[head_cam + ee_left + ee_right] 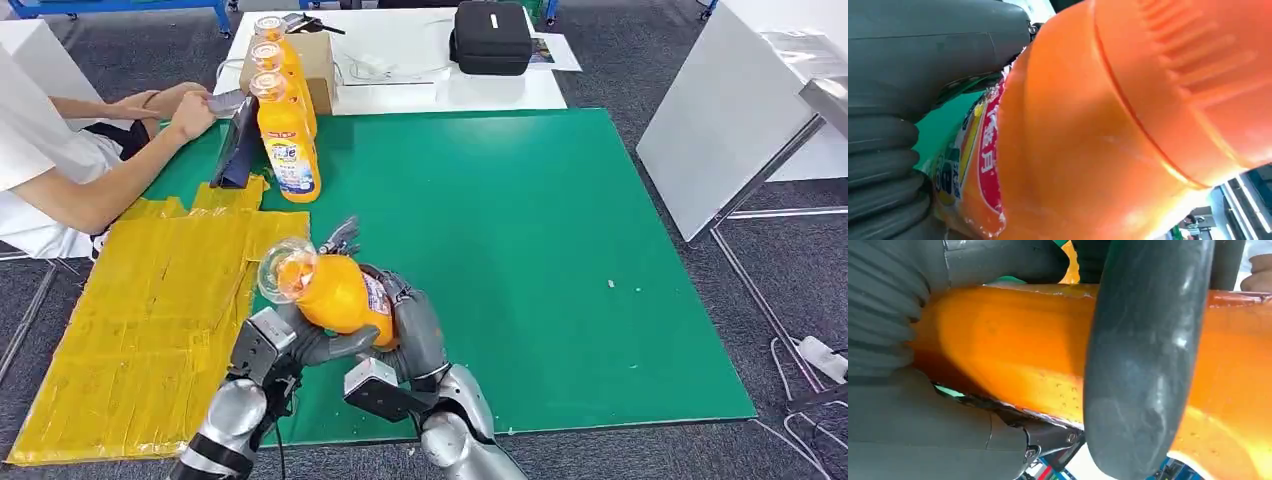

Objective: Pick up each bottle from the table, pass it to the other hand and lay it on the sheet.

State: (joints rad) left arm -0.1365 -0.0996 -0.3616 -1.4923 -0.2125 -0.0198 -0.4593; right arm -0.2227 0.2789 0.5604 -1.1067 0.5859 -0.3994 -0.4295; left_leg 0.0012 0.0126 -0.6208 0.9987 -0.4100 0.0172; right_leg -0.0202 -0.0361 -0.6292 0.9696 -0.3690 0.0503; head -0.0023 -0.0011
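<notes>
An orange bottle (335,292) of juice is held over the green counter (520,250), at about 8 o'clock in the head view, just beside the near right edge of the yellow sheet (150,320). It lies tilted, its clear end pointing toward 10 o'clock. Both hands are on it: the right hand (410,320) wraps its fingers round the body from the 3 o'clock side, and the left hand (300,345) grips it from below at 7 o'clock, thumb across the orange wall. So this looks like the handover itself, with neither hand yet let go.

The bottle looks full and so fairly heavy for its size. Its plastic wall is probably stiff enough to squeeze a little without collapsing, but smooth and glossy; the right wrist view shows fine droplets or specks on the surface, so it may be slippery. The ribbed band near one end, plain in the left wrist view, and the labelled waist seem the surest places to grip, better than the bare rounded shoulder. Laid on its side, it may well roll.

The label (970,165) is red, yellow and white with Chinese characters; I can see a large "8" but cannot read the brand.

Three more bottles (285,120) of the same kind stand in a row at 11 o'clock, with blue-and-white labels too small to read. A person (60,170) sits at 9 o'clock, with a hand at a dark device (238,145) propped on the counter.
</notes>
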